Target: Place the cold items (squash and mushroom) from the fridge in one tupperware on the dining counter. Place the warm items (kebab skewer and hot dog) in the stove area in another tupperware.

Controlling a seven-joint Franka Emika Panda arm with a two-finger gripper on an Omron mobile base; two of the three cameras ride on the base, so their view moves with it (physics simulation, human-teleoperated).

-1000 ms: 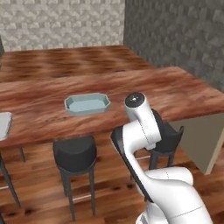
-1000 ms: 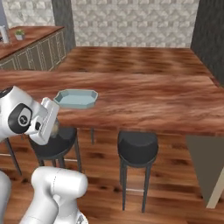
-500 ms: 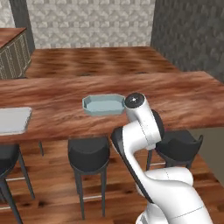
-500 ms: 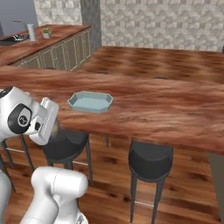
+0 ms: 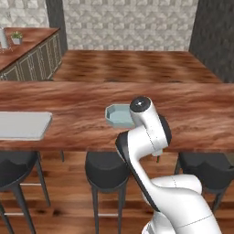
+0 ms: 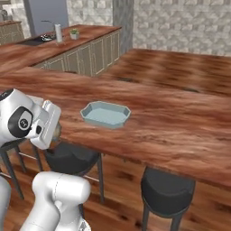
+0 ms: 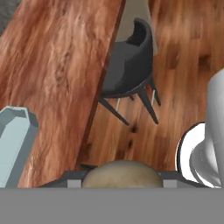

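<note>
1. Gripper (image 7: 120, 181) is clamped on a tan, rounded mushroom (image 7: 121, 174), beside the dining counter's (image 6: 189, 131) near edge.
2. Pale blue tupperware (image 6: 105, 113) sits on the counter near that edge.

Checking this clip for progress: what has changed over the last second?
The base has driven: both base views swing, so the tupperware sits more centrally and a second tray comes into view at the left. Nothing on the dining counter itself moved. The gripper stays closed on the mushroom, arm still folded.
</note>
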